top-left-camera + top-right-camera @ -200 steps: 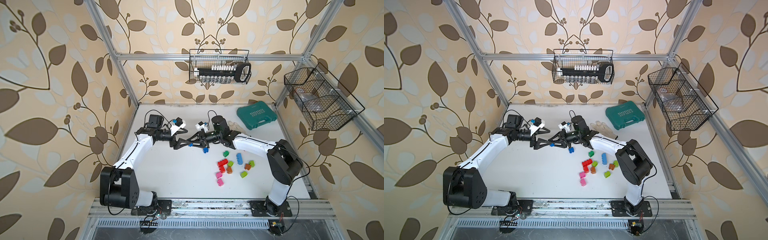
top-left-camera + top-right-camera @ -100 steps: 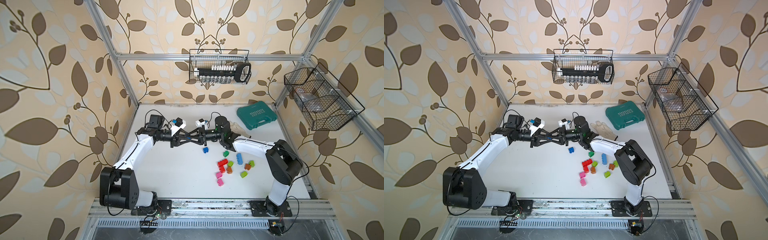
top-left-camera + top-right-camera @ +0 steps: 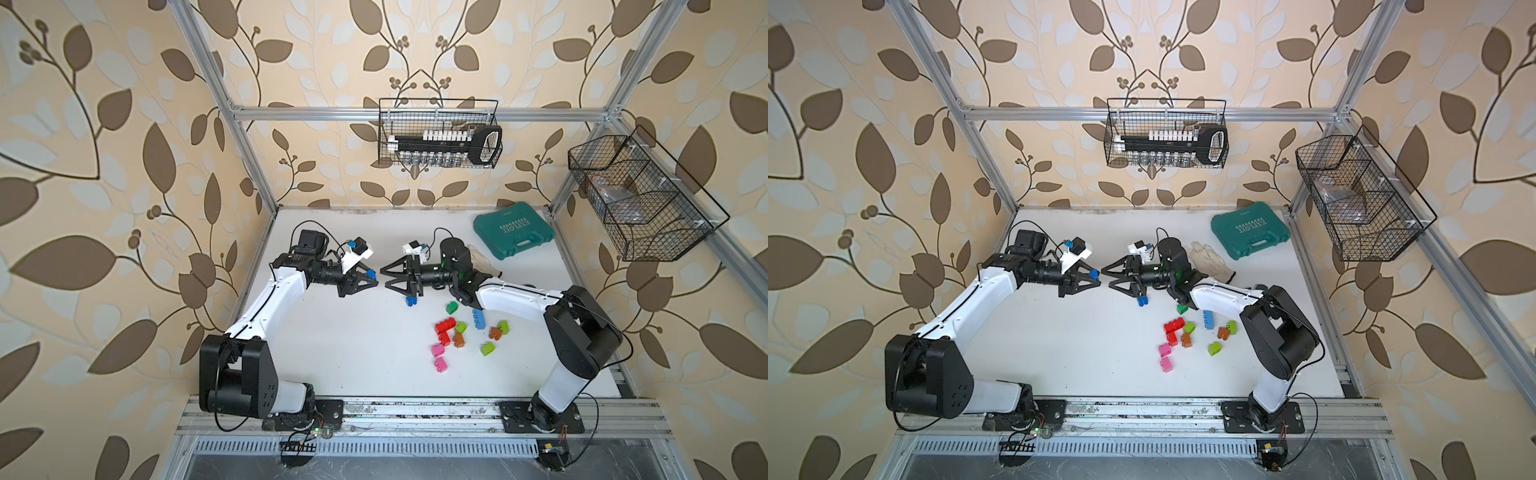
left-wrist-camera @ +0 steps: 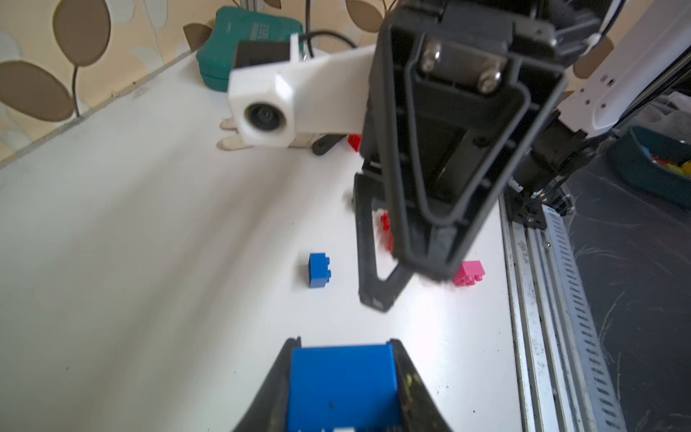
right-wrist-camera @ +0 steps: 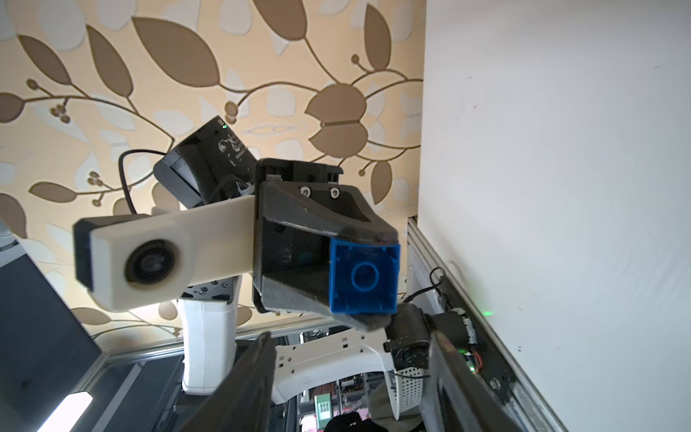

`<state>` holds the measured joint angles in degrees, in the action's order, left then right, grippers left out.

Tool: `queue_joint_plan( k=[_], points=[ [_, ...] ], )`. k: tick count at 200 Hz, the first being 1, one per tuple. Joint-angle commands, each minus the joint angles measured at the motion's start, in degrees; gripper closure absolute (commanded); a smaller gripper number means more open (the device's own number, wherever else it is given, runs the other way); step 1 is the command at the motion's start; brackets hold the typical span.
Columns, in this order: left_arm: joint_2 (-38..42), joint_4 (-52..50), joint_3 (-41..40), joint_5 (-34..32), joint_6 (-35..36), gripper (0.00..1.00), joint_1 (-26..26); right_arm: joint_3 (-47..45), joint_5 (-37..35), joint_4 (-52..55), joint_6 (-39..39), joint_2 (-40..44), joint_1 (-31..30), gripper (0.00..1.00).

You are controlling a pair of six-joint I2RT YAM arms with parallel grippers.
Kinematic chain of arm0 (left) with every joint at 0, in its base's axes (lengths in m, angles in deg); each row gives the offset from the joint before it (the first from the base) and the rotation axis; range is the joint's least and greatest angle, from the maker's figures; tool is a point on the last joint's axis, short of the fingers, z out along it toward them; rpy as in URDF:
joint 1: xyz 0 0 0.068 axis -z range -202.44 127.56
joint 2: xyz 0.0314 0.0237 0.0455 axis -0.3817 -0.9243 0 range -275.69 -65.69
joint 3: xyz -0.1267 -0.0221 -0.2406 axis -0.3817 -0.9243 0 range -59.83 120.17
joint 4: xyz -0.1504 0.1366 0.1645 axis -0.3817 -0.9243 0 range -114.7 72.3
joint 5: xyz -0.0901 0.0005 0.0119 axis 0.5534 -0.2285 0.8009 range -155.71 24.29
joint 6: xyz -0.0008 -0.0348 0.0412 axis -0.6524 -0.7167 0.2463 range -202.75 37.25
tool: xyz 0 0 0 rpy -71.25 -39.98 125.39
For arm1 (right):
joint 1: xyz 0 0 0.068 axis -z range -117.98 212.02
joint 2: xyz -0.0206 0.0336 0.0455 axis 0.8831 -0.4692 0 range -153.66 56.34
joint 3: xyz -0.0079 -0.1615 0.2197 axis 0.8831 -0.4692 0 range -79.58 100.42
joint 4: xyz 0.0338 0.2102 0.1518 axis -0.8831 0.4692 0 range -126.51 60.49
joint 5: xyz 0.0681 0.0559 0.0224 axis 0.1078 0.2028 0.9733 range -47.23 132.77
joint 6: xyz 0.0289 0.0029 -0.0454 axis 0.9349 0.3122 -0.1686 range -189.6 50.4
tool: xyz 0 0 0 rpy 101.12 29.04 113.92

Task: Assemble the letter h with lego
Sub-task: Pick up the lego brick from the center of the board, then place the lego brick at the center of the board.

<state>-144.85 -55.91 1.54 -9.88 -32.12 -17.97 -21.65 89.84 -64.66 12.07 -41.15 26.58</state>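
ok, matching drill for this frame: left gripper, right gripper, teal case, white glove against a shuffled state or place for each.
Things
1. left gripper
2. right gripper
3. teal case
4. white glove

State or place
a. open, holding nothing
b. far corner of the table
c. shut on a blue brick
d. lying flat beside the teal case

Pairs: 1-c, 2-a, 3-b, 4-d
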Motion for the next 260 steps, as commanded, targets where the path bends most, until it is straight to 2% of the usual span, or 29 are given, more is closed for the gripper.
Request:
queue_joint_plan(
  k=[1,26,46,64,84,104,127,152,181,203,209,220,225,260],
  points=[
    [2.6,-7.3,-0.9,-7.4,7.0,0.84,0.0,-1.8,-4.3,13.8,-11.2,5.0,1.9,0.38],
    [3.2,-11.5,-3.0,-15.8,12.6,0.83,0.6,0.0,-14.7,37.6,-25.4,10.6,4.7,0.37],
    [2.9,-13.1,-5.4,-24.7,16.5,0.82,3.3,1.0,-25.4,49.9,-34.6,15.0,6.0,0.37],
    [2.8,-13.0,-7.9,-33.6,17.6,0.83,7.1,0.6,-34.3,55.4,-39.1,18.4,6.1,0.36],
    [1.7,-12.6,-9.8,-39.1,17.9,0.83,10.8,0.8,-41.1,59.4,-42.1,19.8,6.3,0.36],
    [-0.8,-10.0,-11.5,-46.7,16.7,0.83,15.5,1.4,-45.4,62.2,-44.2,19.8,6.3,0.36],
    [-6.2,-6.7,-12.7,-53.3,15.1,0.84,19.9,2.0,-46.3,63.7,-45.3,19.0,6.2,0.36],
    [-10.7,-7.9,-9.4,-54.4,11.7,0.81,21.0,0.8,-45.8,62.9,-44.9,18.7,6.0,0.36],
    [-14.1,-4.7,-10.0,-56.3,12.8,0.81,22.6,1.3,-45.7,62.7,-45.4,16.6,4.7,0.36],
    [-16.6,-5.1,-8.1,-56.4,11.1,0.79,23.1,3.3,-46.2,63.2,-46.3,14.0,3.3,0.36],
    [-16.7,-5.4,-7.8,-56.0,10.9,0.74,23.1,4.1,-46.1,63.4,-46.7,13.3,2.8,0.36],
    [-16.5,-5.9,-7.3,-55.0,11.0,0.56,23.2,5.8,-46.4,64.4,-47.5,11.5,2.0,0.35],
    [-16.1,-6.6,-6.9,-54.2,11.0,0.51,23.2,6.6,-46.7,64.8,-47.8,10.7,1.6,0.35],
    [-9.7,-8.2,-5.9,-47.3,10.6,0.33,23.0,10.1,-46.0,61.7,-52.1,4.6,-2.1,0.35]
  ],
)
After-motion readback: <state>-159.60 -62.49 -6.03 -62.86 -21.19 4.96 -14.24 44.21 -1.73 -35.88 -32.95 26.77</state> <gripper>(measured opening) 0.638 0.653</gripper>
